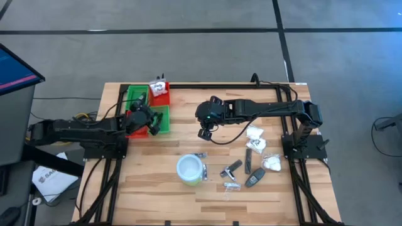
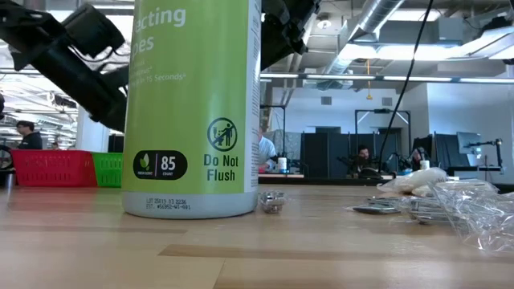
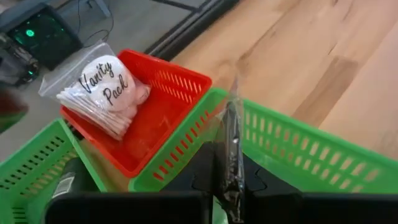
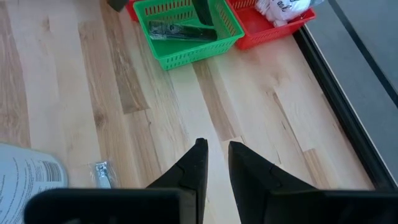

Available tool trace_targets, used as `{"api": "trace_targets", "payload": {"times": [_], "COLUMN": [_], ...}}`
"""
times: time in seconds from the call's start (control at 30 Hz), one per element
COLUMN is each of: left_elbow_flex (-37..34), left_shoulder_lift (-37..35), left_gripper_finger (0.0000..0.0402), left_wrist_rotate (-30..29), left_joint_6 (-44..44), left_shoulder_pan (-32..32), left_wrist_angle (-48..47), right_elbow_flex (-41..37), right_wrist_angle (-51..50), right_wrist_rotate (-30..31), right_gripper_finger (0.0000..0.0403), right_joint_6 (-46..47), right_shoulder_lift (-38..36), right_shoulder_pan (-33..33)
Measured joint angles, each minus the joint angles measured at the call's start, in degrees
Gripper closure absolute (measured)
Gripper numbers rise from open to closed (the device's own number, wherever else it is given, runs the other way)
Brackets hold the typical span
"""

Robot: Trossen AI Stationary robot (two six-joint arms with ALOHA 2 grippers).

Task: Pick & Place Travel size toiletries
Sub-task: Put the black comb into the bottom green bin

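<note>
left gripper [image 1: 143,119] sits over the red and green tray [image 1: 164,122] at the table's 10 o'clock corner, above a green compartment. fingers [image 3: 202,177] pressed together on a slim black item in a clear sleeve [image 3: 232,155], standing upright between them, over the green basket wall. the neighbouring red compartment holds a clear packet marked "vanity pack" [image 3: 102,87]; a dark item [image 4: 180,31] lies in the other green compartment, seen in the left wrist view.

right gripper [image 1: 205,133] hangs above bare wood near table centre, fingers [image 4: 194,165] a narrow slit apart, nothing between them.

round white tub with green side [image 1: 190,169] stands toward 6 o'clock from centre. remaining toiletries [image 1: 251,164] scattered from 3 to 5 o'clock: white lumpy packets [image 1: 271,164], dark sticks [image 1: 233,167], a small clear sachet [image 1: 231,186]. one tiny sachet [image 4: 102,174] lies just beside the tub.
</note>
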Motion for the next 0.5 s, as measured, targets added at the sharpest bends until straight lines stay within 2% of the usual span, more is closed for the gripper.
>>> {"api": "trace_targets", "payload": {"times": [0.17, 0.5], "left_elbow_flex": [0.0, 0.0], "left_shoulder_lift": [3.2, 3.5], "left_gripper_finger": [0.0388, 0.0376], "left_wrist_rotate": [0.0, 0.0], "left_joint_6": [2.4, 8.4], "left_shoulder_pan": [0.2, 0.2], "left_wrist_angle": [3.5, 5.4], "right_elbow_flex": [0.0, 0.0], "right_wrist_angle": [0.0, 0.0], "right_wrist_rotate": [0.0, 0.0], "right_gripper_finger": [0.0347, 0.0347], "right_joint_6": [-0.2, -0.8], "right_shoulder_lift": [0.0, 0.0], "right_shoulder_pan": [0.0, 0.0]}}
